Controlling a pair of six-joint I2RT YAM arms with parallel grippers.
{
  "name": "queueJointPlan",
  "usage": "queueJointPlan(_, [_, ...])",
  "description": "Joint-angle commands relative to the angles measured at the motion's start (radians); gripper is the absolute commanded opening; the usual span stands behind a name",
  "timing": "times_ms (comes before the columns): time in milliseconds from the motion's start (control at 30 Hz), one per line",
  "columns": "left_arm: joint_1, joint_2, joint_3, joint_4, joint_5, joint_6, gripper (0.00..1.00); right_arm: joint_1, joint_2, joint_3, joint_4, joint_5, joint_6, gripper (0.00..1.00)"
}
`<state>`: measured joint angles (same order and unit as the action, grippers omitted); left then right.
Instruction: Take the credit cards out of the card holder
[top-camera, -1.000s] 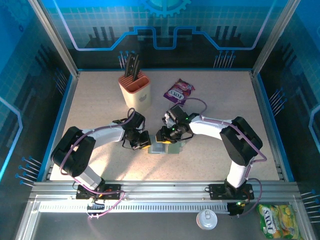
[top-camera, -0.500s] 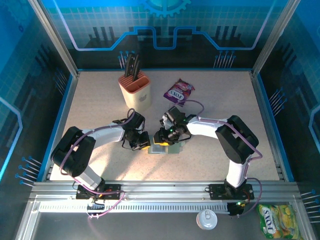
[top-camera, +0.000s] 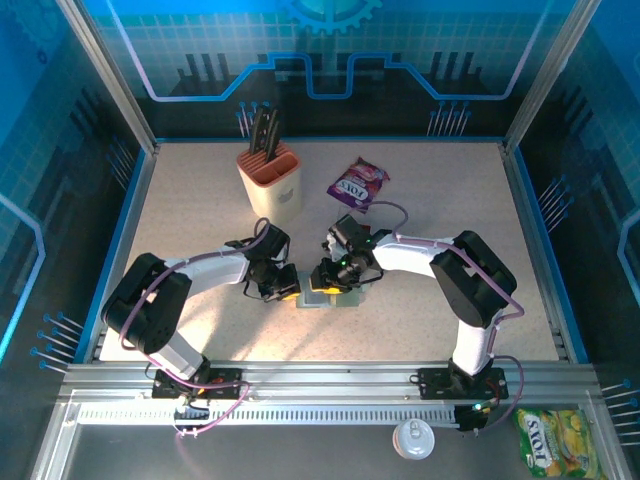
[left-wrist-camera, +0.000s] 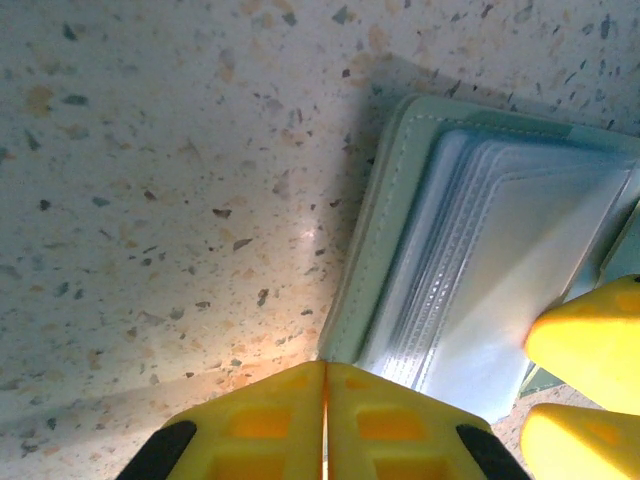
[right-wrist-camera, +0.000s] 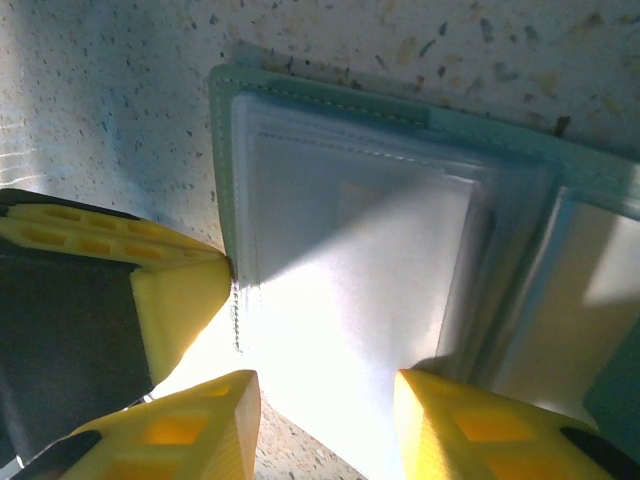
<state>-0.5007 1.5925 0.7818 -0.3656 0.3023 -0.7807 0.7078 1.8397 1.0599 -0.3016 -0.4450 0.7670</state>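
Left gripper (left-wrist-camera: 325, 378) pressed together at corner of flat grey-green bifold card holder (left-wrist-camera: 480, 250). Right gripper (right-wrist-camera: 325, 392) spread over its clear panel.

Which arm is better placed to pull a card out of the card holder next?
Right. The right tool is open and straddles the near edge of the open card holder. The left tool is shut, its tip at the holder's corner, seemingly pinning it.

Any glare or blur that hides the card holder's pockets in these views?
Right wrist: hard glare whitens the card holder sleeves, so no card can be made out. Left wrist: holder in fair focus, closed left gripper blurred up close. Top external: sharp, with a warm light patch on the table.
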Motion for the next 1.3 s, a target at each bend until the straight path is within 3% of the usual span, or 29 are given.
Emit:
queueJointPlan(0, [-0.006, -0.012, -0.018, -0.042, -0.012, -0.005, 0.10, 0.013, 0.001, -0.006, -0.055, 0.034, -0.011, 0.41])
queueJointPlan(800, [-0.006, -0.087, 0.017, -0.043, -0.034, 0.006, 0.12, -0.010, -0.047, -0.049, -0.027, 0.049, -0.006, 0.41])
queueJointPlan(1267, [-0.009, -0.054, 0.034, 0.075, 0.116, -0.054, 0.23, -0.023, -0.045, -0.083, 0.033, 0.025, 0.018, 0.37])
